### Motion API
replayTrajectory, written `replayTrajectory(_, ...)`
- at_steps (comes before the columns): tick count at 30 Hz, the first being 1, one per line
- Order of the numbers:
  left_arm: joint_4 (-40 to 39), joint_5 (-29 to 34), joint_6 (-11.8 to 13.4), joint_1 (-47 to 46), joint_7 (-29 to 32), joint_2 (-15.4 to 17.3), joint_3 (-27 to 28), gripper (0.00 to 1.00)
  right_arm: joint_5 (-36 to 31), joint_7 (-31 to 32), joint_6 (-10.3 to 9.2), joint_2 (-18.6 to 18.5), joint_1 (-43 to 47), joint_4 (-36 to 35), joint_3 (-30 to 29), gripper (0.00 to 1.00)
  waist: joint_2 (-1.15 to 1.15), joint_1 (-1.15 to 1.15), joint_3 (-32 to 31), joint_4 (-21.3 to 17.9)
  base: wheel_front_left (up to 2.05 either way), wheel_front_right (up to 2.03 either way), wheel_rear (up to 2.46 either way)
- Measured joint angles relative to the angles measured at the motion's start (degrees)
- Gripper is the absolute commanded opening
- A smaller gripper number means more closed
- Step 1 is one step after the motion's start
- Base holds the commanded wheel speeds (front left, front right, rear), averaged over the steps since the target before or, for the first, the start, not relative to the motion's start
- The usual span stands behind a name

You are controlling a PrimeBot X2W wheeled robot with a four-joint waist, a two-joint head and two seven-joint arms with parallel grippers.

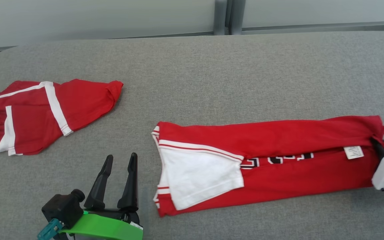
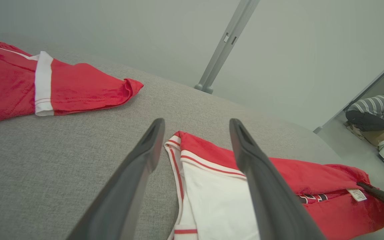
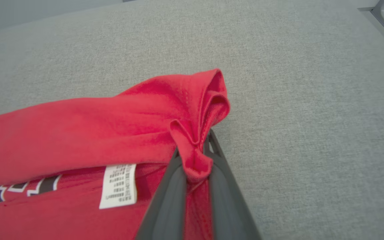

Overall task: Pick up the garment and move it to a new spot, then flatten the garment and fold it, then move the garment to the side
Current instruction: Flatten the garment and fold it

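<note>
The garment point(image 1: 278, 140) is a red jersey with white trim and dark lettering, lying as a long folded strip across the grey padded surface point(image 1: 212, 73). My right gripper point(image 1: 378, 146) is at its right end. In the right wrist view the right gripper point(image 3: 195, 146) is shut on a bunched pinch of the garment point(image 3: 112, 126), close to the white label point(image 3: 118, 186). My left gripper point(image 1: 121, 156) stands open just left of the jersey's white-panelled end, holding nothing. In the left wrist view the left gripper point(image 2: 196, 122) frames that end of the garment point(image 2: 312, 173).
A second red piece with white stripes point(image 1: 45, 113) lies at the far left, also seen as a red cloth point(image 2: 12, 83). A grey metal post point(image 1: 225, 16) stands behind the surface. A person point(image 2: 372, 111) crouches on the floor far off to the right.
</note>
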Motion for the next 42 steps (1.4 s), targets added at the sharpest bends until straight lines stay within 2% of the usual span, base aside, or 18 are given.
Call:
replayTrajectory(3,-0.2,0.0,0.0,0.0,0.0,0.0,0.0,1.00,-0.2,1.1,-0.01,-2.0,0.5,-1.3,-1.9,0.00,0.00,0.00,0.0,-0.7,0.00,0.00,0.00)
replayTrajectory(5,-0.5,0.0,0.0,-0.1,0.0,0.0,-0.2,1.00,-1.0,2.6,-0.01,-4.5,1.2,-3.0,-5.4,0.00,0.00,0.00,0.0,-1.9,0.00,0.00,0.00)
replayTrajectory(11,-0.5,0.1,0.0,-0.3,0.0,-0.2,-0.5,1.00,-2.0,4.8,-0.01,-5.1,1.7,-5.2,-8.9,0.00,0.00,0.00,0.2,-3.6,0.00,0.00,0.00)
replayTrajectory(17,0.0,0.1,-0.1,-1.1,0.3,-0.5,-0.8,1.00,-0.5,6.7,-0.02,-0.5,2.3,-9.8,-7.3,0.00,0.00,0.00,0.2,-5.1,0.00,0.00,0.00)
replayTrajectory(27,0.6,0.0,-0.1,-1.1,0.2,-0.6,-1.1,1.00,5.0,9.6,-0.05,3.6,5.3,-20.3,-2.0,0.00,0.00,0.00,-0.9,-6.2,0.00,0.00,0.00)
replayTrajectory(35,0.6,0.0,-0.2,-1.4,0.3,-0.6,-1.6,1.00,8.5,13.2,-0.05,7.7,6.2,-30.2,4.6,0.00,0.00,0.00,-1.2,-5.7,0.00,0.00,0.00)
replayTrajectory(42,0.8,0.0,-0.5,-1.7,0.3,-0.9,-2.2,1.00,9.9,14.8,-0.07,12.4,5.8,-32.1,11.5,0.00,0.00,0.00,-1.5,-4.4,0.00,0.00,0.00)
